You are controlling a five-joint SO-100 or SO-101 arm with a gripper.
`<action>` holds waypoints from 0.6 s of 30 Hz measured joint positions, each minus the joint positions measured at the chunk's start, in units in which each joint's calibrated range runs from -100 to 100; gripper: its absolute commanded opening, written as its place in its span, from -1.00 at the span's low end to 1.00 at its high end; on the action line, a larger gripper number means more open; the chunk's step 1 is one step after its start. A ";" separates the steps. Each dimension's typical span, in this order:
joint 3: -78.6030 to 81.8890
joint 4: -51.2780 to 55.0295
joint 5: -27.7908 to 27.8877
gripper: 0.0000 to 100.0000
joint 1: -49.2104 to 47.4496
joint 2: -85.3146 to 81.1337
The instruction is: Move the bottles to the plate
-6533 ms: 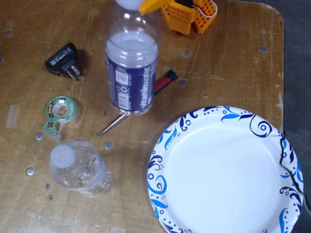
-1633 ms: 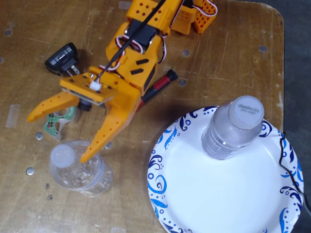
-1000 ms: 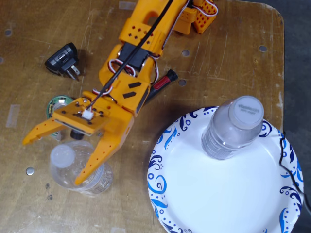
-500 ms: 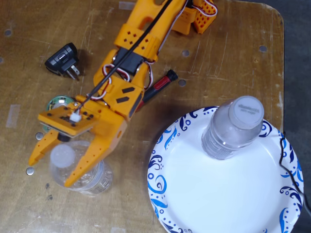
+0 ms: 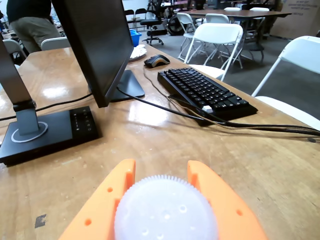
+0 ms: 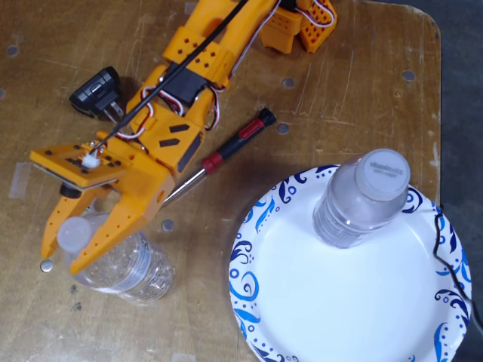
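Note:
The shorter, crinkled, unlabelled bottle (image 6: 130, 270) stands on the wooden table at the lower left of the fixed view. My orange gripper (image 6: 62, 258) is shut on its neck just under the whitish cap (image 6: 73, 234). In the wrist view the cap (image 5: 165, 210) fills the bottom centre between the two orange fingers (image 5: 107, 200), with the gripper (image 5: 161, 167) closed around it. The taller bottle (image 6: 361, 200) stands upright on the far part of the blue-swirled white plate (image 6: 317, 302), which lies to the right of the gripper.
A red-and-black screwdriver (image 6: 226, 151) lies between the arm and the plate. A black plug (image 6: 98, 90) lies left of the arm. The wrist view shows a monitor (image 5: 95, 45), its base (image 5: 50, 132), a keyboard (image 5: 205, 92), a mouse (image 5: 156, 61) and cables ahead.

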 measured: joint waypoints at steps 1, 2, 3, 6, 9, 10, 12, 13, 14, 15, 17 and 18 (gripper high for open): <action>0.00 0.00 -0.10 -0.79 0.09 0.00; 0.00 0.00 -0.16 -0.80 0.18 0.00; 0.00 0.00 -0.21 -0.83 0.18 0.00; 0.00 0.00 -0.47 -0.90 0.27 0.00; 0.00 0.00 -0.26 -0.85 0.27 0.00; -0.09 0.00 -0.26 -0.84 0.27 0.00; -0.18 0.00 -0.26 -0.85 0.09 0.00; -0.18 0.00 -0.10 -0.85 -0.09 -0.25; -0.09 0.17 0.00 -0.85 -0.36 -0.84; -0.09 0.43 -0.05 -0.85 -0.82 -1.34; 0.00 0.43 -0.10 -0.88 -2.37 -2.94; 0.00 0.43 -0.10 -0.90 -3.46 -4.11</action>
